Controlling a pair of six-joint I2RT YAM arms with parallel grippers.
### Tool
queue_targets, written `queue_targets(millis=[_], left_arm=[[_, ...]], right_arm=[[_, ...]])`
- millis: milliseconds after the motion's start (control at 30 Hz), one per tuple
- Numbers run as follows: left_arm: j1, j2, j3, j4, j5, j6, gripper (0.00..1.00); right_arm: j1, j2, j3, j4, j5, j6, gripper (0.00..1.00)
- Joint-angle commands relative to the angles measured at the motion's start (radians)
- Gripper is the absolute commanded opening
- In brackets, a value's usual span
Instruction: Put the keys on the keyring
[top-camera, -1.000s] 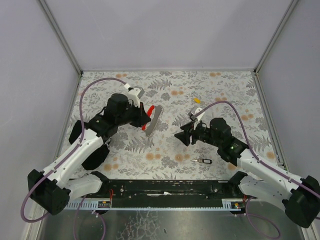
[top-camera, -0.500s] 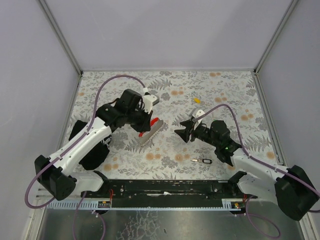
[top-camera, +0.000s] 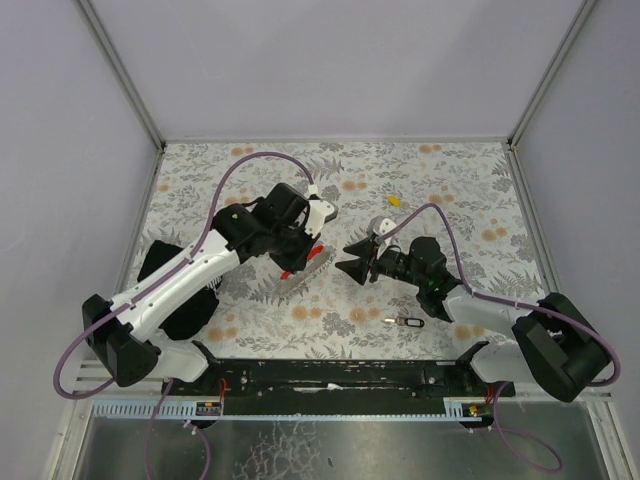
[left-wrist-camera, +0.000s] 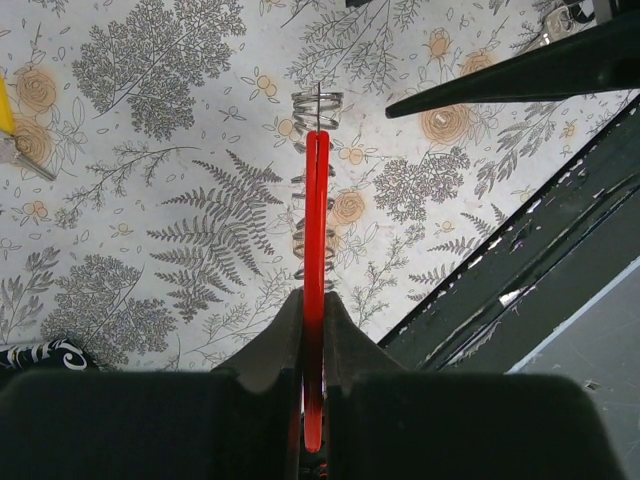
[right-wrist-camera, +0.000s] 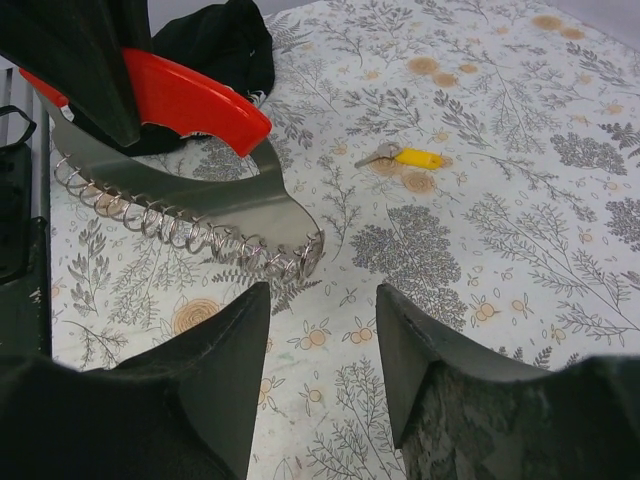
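My left gripper (top-camera: 297, 255) is shut on the red loop of the keyring (left-wrist-camera: 316, 220), holding it edge-on above the table. In the right wrist view the keyring (right-wrist-camera: 190, 190) shows its red loop, flat grey fan piece and a row of wire rings. My right gripper (top-camera: 345, 268) is open and empty, a short way right of the keyring's ring edge; its fingers (right-wrist-camera: 225, 350) point at it. A black-headed key (top-camera: 405, 321) lies on the table near the front. A yellow-headed key (top-camera: 395, 200) lies farther back and also shows in the right wrist view (right-wrist-camera: 405, 157). The orange and green keys are out of view.
The floral table cover (top-camera: 450, 190) is bounded by grey walls at the back and sides. A black rail (top-camera: 330, 375) runs along the near edge. The left arm's purple cable (top-camera: 250, 165) arches over the table's left half.
My left gripper has carried the keyring a little toward the front. My right gripper has moved left toward it, closing the gap between them.
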Motion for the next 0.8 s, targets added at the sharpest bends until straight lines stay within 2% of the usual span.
queue_targets(millis=[0,433,633,767], left_arm=[[-0.014,0.005,0.047,-0.025,-0.025,0.025,0.00],[-0.034,0.008,0.049,-0.025,-0.010,0.022,0.00],[-0.039,0.006,0.048,-0.024,-0.006,0.020,0.00],[-0.041,0.003,0.051,-0.025,-0.001,0.020,0.00]], right_arm=[[-0.004,0.020,0.051,0.110,-0.028,0.001,0.53],[-0.004,0.075,0.076,0.127,-0.077,0.028,0.49],[-0.004,0.096,0.082,0.121,-0.061,0.034,0.48],[-0.004,0.098,0.072,0.116,-0.027,0.027,0.43]])
